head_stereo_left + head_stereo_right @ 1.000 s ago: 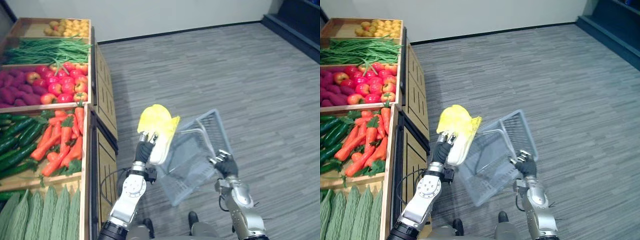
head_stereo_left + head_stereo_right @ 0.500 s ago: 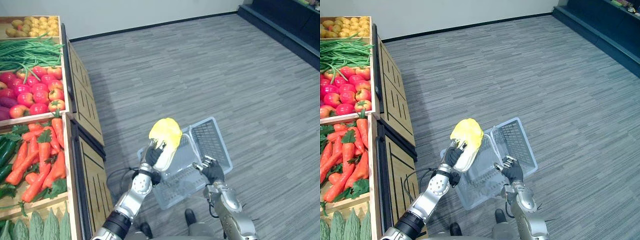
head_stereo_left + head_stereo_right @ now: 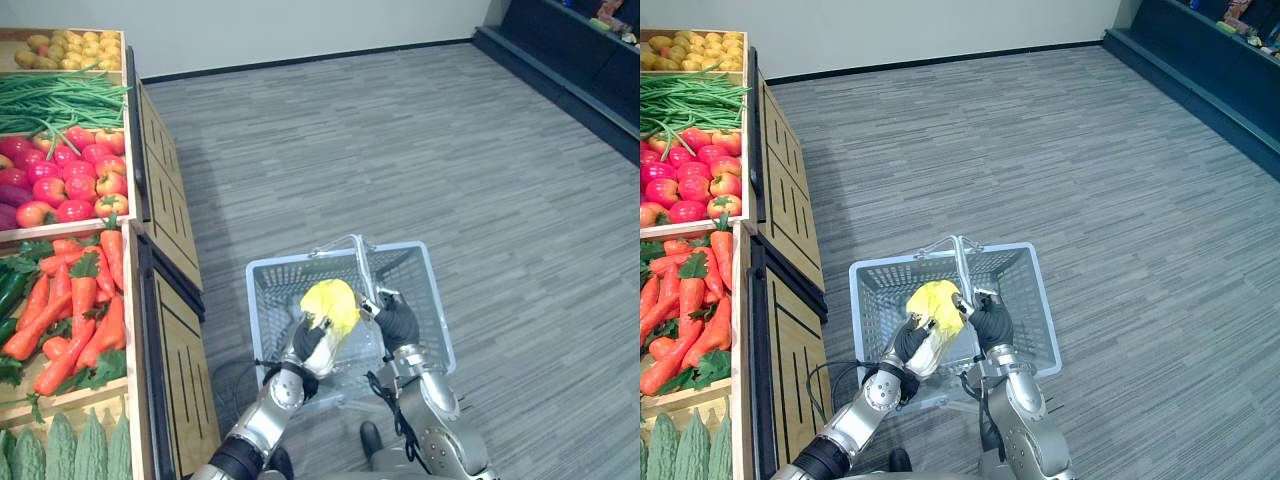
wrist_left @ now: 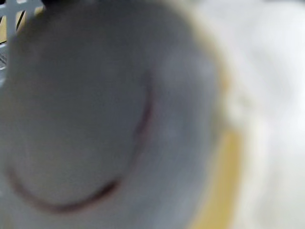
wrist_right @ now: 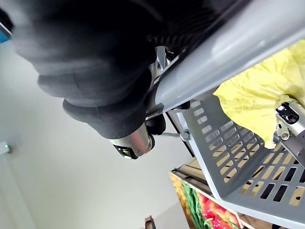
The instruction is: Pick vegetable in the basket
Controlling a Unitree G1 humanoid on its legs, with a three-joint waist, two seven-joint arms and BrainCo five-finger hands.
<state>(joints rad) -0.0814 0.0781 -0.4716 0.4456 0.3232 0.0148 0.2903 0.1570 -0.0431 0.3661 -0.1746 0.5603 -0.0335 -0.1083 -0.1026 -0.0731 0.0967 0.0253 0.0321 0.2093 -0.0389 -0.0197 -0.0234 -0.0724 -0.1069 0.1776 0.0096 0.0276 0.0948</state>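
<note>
My left robot hand is clutching the yellow leafy cabbage in the grey mesh basket; letting go crooked is risking tipping it.

Left arm comes up from the lower left, and the left hand is lowered into the basket and wrapped round the yellow cabbage. Right arm is bent in close. The right hand is clamped on the basket handle, its dark back facing up. The two hands are near each other.
</note>
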